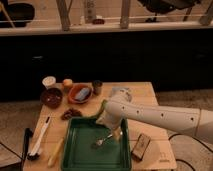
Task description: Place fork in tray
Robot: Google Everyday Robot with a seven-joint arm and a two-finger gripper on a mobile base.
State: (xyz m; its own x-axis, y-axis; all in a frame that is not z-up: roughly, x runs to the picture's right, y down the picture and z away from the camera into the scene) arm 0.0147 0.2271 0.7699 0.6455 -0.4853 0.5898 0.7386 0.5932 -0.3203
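Observation:
The dark green tray (80,150) lies at the front middle of the wooden table. The small silvery fork (100,141) lies inside it, right of centre, its handle running up to the right. My gripper (116,134) hangs over the tray's right part, at the upper end of the fork's handle. The white arm reaches in from the right and hides the tray's far right corner.
A white-handled brush (39,142) and a pale yellowish stick (56,151) lie left of the tray. An orange-brown bowl (80,93), a dark bowl (51,97), cups (49,81) and a dark cup (97,87) stand at the back. A small dark box (140,146) lies right of the tray.

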